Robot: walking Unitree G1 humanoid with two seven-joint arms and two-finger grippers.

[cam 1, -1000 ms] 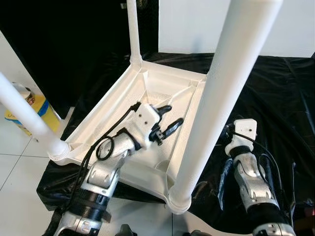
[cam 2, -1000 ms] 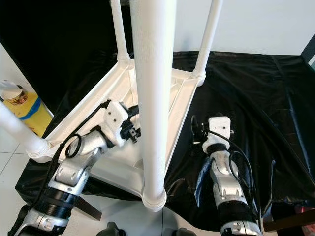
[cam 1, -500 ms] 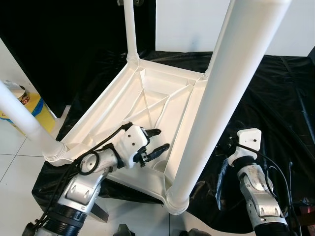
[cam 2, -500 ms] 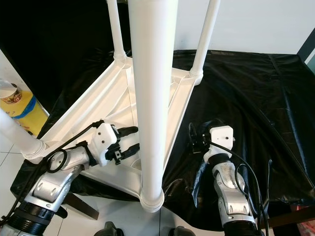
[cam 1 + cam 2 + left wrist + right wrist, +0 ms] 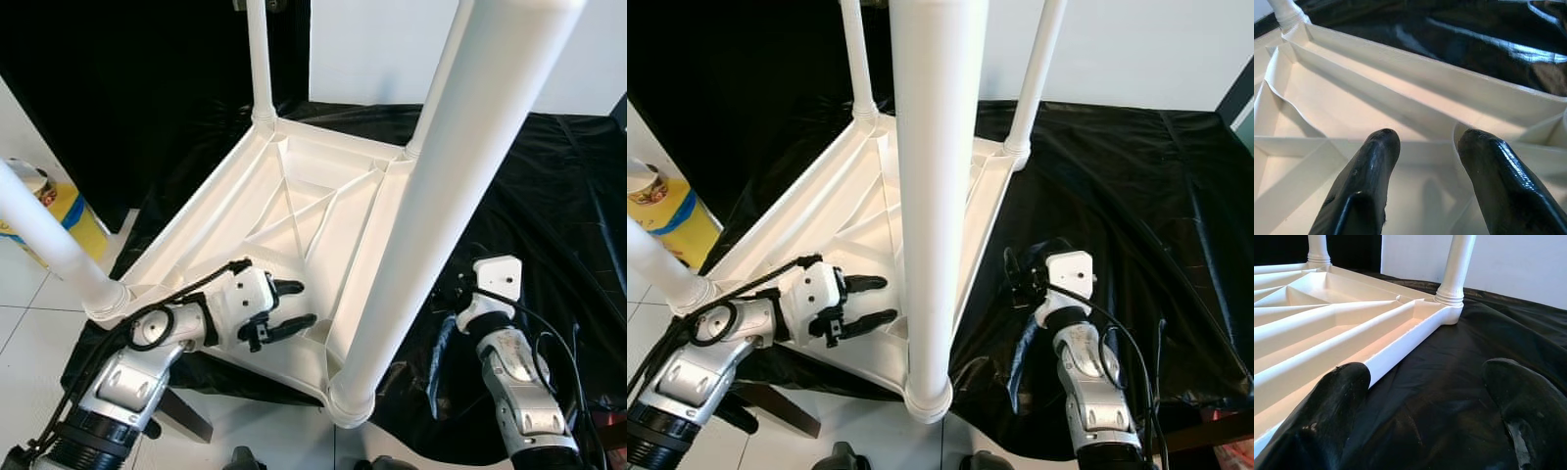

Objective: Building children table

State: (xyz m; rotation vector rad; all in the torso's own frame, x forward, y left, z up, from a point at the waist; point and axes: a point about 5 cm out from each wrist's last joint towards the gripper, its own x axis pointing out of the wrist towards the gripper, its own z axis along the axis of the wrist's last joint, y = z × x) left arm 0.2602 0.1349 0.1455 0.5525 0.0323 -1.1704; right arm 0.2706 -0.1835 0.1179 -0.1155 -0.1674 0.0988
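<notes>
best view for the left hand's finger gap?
Left wrist view: left hand shows both fingers apart, empty, over the table underside. Both eye views show it smaller, side-on.

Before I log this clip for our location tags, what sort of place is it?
Probably a room at home cleared for assembly: a white plastic table lies upside down on black sheeting over another table on a white tiled floor, by a plain white wall.

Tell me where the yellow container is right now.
The yellow container stands on the floor at the robot's far left, beside the black sheet and behind the upturned table's near-left leg.
</notes>
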